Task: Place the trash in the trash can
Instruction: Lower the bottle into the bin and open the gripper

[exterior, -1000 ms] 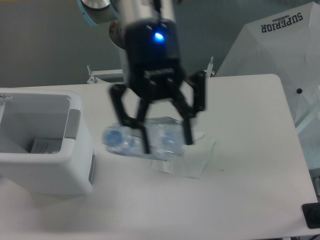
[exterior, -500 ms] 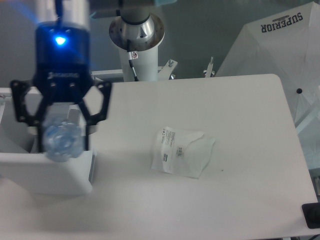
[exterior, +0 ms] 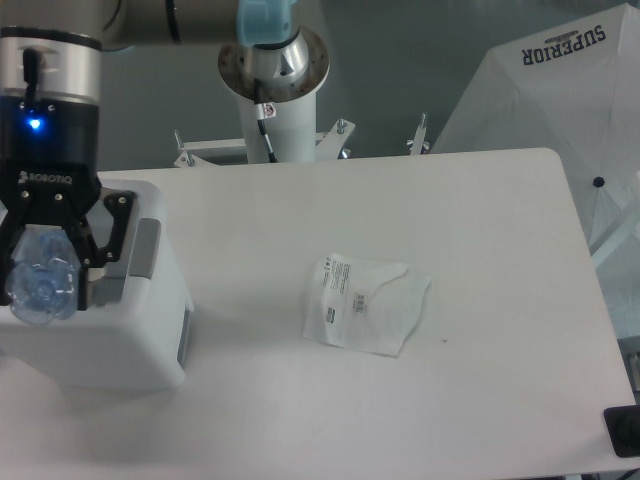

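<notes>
The robot arm's gripper (exterior: 45, 270) is hanging over the open top of the white trash can (exterior: 135, 345) at the left edge of the table (exterior: 500, 400), its black fingers (exterior: 112, 232) clamping the clear plastic bottle (exterior: 42, 278) between them. The bottle is sitting at the very tips of the fingers, turned so that its rounded end is facing the camera, and is showing directly above the bin's opening, in front of the near rim. A blue light is glowing on the gripper's body above the fingers. Well apart from the tool, near the middle of the table, the flat translucent pouch (exterior: 362, 303) is lying on the white surface with its printed label facing up, untouched. The arm's white base column (exterior: 280, 100) is standing behind the table's far edge, and a white umbrella (exterior: 560, 100) is leaning at the right.
</notes>
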`<move>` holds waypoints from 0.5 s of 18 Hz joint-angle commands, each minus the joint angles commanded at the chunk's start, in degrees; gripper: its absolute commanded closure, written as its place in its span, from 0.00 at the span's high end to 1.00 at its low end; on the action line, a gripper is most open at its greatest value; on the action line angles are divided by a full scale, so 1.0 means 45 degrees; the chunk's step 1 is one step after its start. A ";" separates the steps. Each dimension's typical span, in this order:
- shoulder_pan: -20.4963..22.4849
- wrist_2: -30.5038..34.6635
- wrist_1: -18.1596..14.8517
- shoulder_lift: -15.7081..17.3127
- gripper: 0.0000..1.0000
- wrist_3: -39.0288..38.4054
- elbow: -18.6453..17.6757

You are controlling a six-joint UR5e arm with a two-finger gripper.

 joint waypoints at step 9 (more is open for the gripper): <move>-0.0235 0.0019 -0.0019 0.0665 0.95 0.0079 -0.1018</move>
